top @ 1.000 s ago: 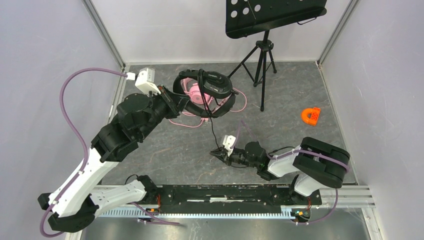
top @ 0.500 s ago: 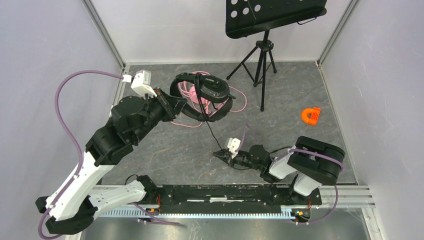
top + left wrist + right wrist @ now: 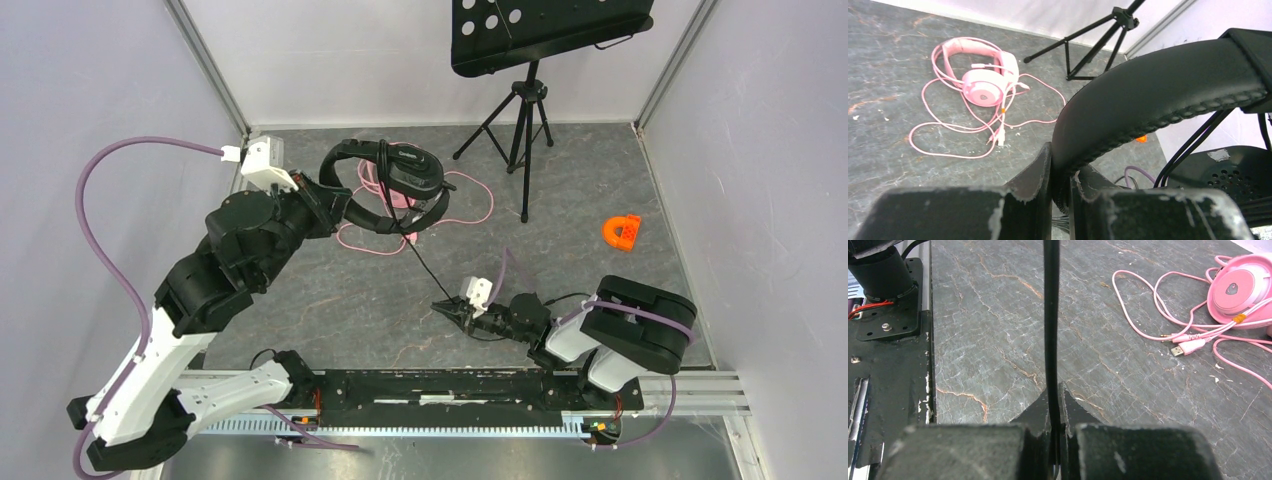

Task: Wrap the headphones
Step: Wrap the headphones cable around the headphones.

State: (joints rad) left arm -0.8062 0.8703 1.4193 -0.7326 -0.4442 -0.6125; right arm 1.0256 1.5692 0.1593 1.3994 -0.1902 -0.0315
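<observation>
The left arm (image 3: pixel 235 250) reached toward 11 o'clock of the desk (image 3: pixel 330 290), and the left jaws were clamped on the padded headband of the black headset (image 3: pixel 395 185), holding it up off the surface; the left wrist view showed that band (image 3: pixel 1158 95) pinched between the two fingers. From the headset the thin black cable (image 3: pixel 425 265) ran in a straight line toward 5 o'clock, down to the right arm (image 3: pixel 600 330) near the front edge at about 6 o'clock. There the right jaws were together on the black cable (image 3: pixel 1051 315), which rose from between them in the right wrist view. The pink headset (image 3: pixel 985 82) lay on the desk at about 11 o'clock, mostly hidden beneath the black one in the top view, with its pink cable (image 3: pixel 470 205) spread in loose loops around it and its plugs lying near the ear cup (image 3: pixel 1240 287). A music stand (image 3: pixel 530 100) stood at 12 o'clock, and a small orange piece (image 3: pixel 621 232) lay at 3 o'clock, well apart from both headsets.
</observation>
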